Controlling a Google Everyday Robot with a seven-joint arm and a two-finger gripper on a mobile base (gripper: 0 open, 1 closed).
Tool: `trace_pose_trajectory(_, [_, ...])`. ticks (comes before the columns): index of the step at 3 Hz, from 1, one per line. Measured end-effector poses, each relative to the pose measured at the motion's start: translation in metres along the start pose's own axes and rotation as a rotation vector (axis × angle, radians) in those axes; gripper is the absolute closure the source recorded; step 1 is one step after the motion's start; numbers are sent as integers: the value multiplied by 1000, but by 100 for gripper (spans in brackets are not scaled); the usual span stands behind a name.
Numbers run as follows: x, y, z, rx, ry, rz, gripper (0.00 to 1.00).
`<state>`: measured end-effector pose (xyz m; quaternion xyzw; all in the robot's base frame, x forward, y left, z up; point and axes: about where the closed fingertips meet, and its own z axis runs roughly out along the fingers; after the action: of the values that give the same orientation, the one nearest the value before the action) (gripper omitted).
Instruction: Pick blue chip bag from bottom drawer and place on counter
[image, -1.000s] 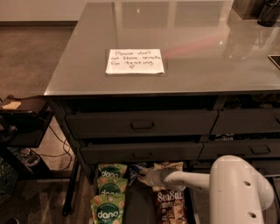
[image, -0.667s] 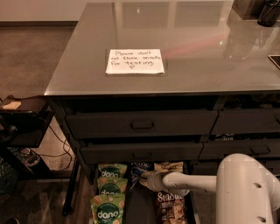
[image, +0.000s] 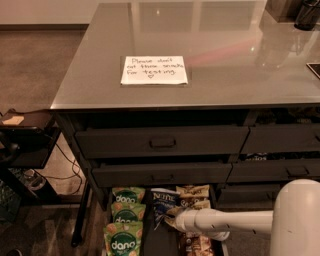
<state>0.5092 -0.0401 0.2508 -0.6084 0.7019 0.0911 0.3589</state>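
The robot's gripper (image: 171, 218), at the tip of a white arm (image: 235, 223) reaching in from the right, sits low inside the open bottom drawer (image: 159, 241), right against the blue chip bag (image: 161, 200). The bag lies just beyond and slightly left of the gripper, with its long axis running front to back and its white lettered band pointing at the drawer fronts (image: 162, 143) above. The bag's near end is partly hidden behind the gripper, and how wide the gripper stands, or whether it has hold of the bag, cannot be told. Green bags (image: 125, 215) line the drawer to the gripper's left. Brown-and-cream bags (image: 193, 193) crowd in just beyond it on the right, and another is partly covered beneath the arm. A dark strip of bare drawer floor shows to the gripper's near left. Well above the gripper, the glossy grey table (image: 240, 75) carries a handwritten note (image: 154, 70), with broad bare surface to the note's right. The drawer's near end is cut off by the frame.
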Motion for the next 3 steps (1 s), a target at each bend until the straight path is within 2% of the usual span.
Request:
trace_pose_trajectory(2, [-33, 18, -55, -3, -4, -38, 100])
trace_pose_trajectory(3, [-63, 32, -90, -7, -22, -70, 100])
